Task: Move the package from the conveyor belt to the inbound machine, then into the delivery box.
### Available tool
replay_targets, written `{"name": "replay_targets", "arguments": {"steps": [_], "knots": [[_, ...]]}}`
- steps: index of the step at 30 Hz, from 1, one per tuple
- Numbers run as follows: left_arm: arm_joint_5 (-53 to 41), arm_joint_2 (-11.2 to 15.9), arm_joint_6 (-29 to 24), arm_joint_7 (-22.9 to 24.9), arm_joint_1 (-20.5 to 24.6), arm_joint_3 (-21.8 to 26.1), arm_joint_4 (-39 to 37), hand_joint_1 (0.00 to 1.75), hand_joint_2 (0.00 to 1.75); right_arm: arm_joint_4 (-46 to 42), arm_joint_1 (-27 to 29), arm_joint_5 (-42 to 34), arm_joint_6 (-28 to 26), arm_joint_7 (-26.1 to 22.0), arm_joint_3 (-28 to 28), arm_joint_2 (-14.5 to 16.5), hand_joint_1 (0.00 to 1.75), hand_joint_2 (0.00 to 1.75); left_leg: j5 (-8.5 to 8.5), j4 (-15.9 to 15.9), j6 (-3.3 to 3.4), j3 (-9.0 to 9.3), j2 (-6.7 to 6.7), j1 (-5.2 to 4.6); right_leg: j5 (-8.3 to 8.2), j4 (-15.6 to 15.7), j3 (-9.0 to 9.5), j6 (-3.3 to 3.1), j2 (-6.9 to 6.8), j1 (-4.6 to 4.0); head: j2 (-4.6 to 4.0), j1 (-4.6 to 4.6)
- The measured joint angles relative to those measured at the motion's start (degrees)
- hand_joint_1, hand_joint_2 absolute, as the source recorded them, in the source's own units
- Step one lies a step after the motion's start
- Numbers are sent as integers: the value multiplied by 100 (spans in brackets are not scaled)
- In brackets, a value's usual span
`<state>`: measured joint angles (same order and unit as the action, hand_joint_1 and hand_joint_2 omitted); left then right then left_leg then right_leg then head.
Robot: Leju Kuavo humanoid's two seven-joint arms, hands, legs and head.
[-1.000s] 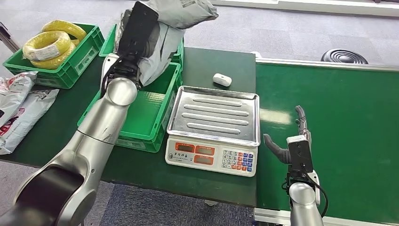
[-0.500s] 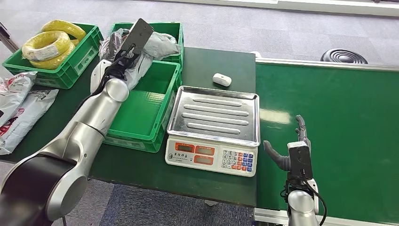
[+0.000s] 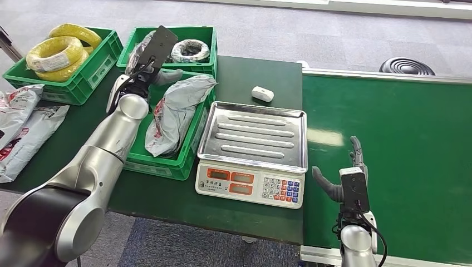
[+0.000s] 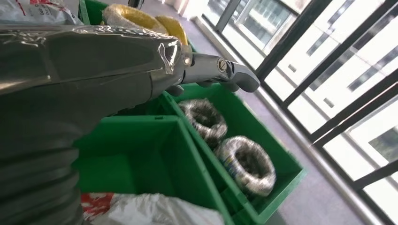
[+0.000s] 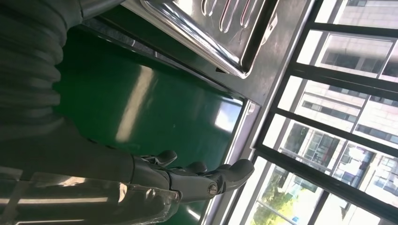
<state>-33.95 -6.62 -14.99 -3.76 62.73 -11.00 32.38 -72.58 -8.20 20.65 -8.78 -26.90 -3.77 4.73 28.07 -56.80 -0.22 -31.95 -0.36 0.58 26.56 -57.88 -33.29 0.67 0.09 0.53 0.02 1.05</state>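
Note:
The grey package (image 3: 173, 111) lies slanted in the near green delivery box (image 3: 167, 162), one end propped on the rim beside the scale; a corner of the package (image 4: 155, 212) also shows in the left wrist view. My left hand (image 3: 151, 54) hovers over the box's far edge, fingers (image 4: 213, 70) stretched out and holding nothing. The inbound machine is a scale with a bare steel tray (image 3: 253, 135). My right hand (image 3: 346, 173) stands open above the green conveyor belt (image 3: 401, 139), and its fingers (image 5: 202, 177) are apart with nothing in them.
A far green crate (image 3: 200, 33) holds grey wire coils (image 4: 246, 164). Another crate (image 3: 83, 78) at the left holds yellow coils (image 3: 53, 53). Several bagged parcels (image 3: 22, 128) lie at the table's left edge. A small white object (image 3: 262, 93) sits behind the scale.
The left hand has let go of the package, which dropped from above the crates into the near box. That hand has come lower. The right hand has stayed put.

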Motion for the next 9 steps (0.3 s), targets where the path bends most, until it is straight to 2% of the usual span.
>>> {"name": "replay_targets", "arguments": {"steps": [4,9], "knots": [[69,-14,-971,-608,-336,63,774,0,175,0,41,-21,22,28,1,20,0,175,0,0,0,1,0,0,0,0,0,0,0,0,0,1],[480,-27,-1454,-1183,-847,50,1870,0,175,-1,126,-36,15,58,-1,36,0,175,1,0,0,0,0,0,1,0,0,0,0,0,0,1]]}}
